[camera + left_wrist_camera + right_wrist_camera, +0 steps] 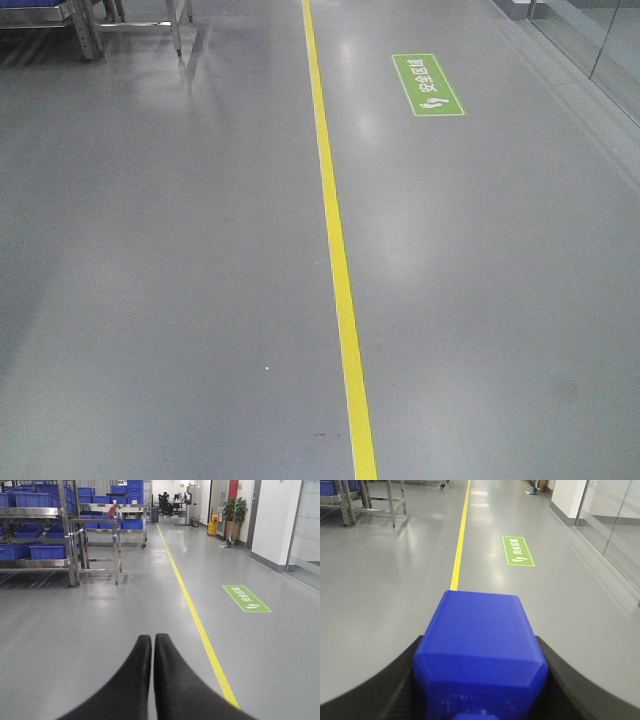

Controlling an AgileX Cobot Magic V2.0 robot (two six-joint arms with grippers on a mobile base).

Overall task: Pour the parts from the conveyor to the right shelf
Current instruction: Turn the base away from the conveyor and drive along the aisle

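So in the right wrist view, the blue block [477, 625] fills the lower middle of the frame. It's wedged right between the black fingers [375, 690] of the right gripper [481, 647], which is pinching it from both sides. One finger touches its left face and the other its right. The block sticks out past the fingertips toward the top of the frame, and we can just make out a rounded bit of it at the very bottom edge.

The left gripper [152, 640] sits at the bottom centre of its own view. Its two black fingers are pressed together tip to tip, with nothing between them.

Most of the rest is grey floor [150, 250]. A yellow line [340, 260] runs from the bottom of the frame up to the top, and a green floor sign [428, 85] sits to the right of it in the upper part. In the upper left of the left wrist view we've got steel shelf racks [35, 530] loaded with blue bins [47, 552], well apart from both grippers.
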